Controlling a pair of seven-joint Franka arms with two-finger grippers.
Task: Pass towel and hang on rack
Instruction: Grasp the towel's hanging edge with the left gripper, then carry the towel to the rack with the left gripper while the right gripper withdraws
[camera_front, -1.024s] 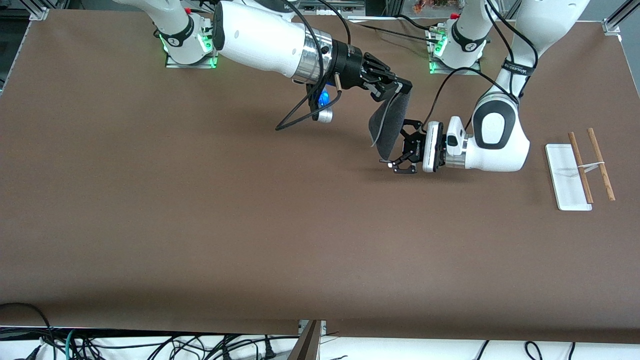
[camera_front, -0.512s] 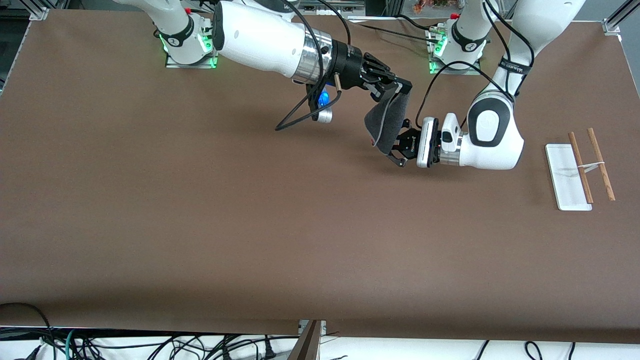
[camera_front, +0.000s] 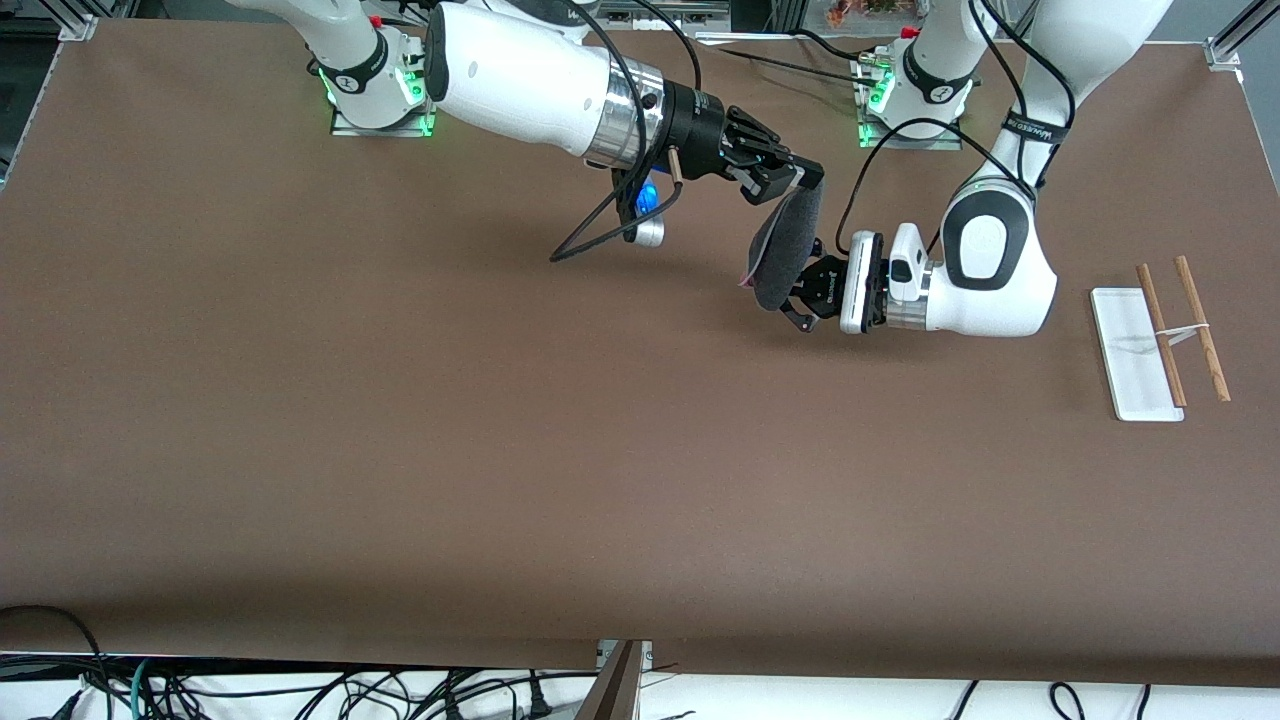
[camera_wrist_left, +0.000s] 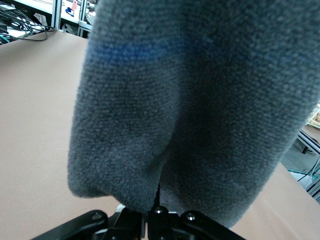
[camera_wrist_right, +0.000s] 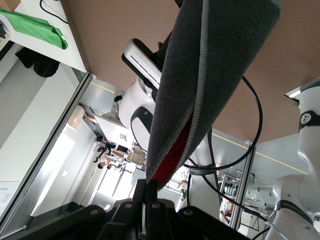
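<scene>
The towel (camera_front: 782, 250) hung in the air above the middle of the table (camera_front: 400, 450), a small dark grey fuzzy cloth folded over itself, with pale stitched edging and a strip of pink showing inside the fold in the right wrist view. The right gripper (camera_front: 795, 182) pinched its upper corner between closed fingers, while the left gripper (camera_front: 795, 300), reaching in from the side, was clamped on the lower hanging part; in the left wrist view the cloth (camera_wrist_left: 190, 110) bulged over the shut fingertips. It looked light, soft and quite limp, so it would likely drape and swing rather than hold any shape, and its fleecy surface probably gave the pads good friction. A hold near an edge or corner seemed best, leaving a long free flap to fall over a rod. The rack (camera_front: 1135, 350), a white tray base with two thin wooden rods, lay well apart from both grippers toward the left arm's end of the table, with nothing on it yet
</scene>
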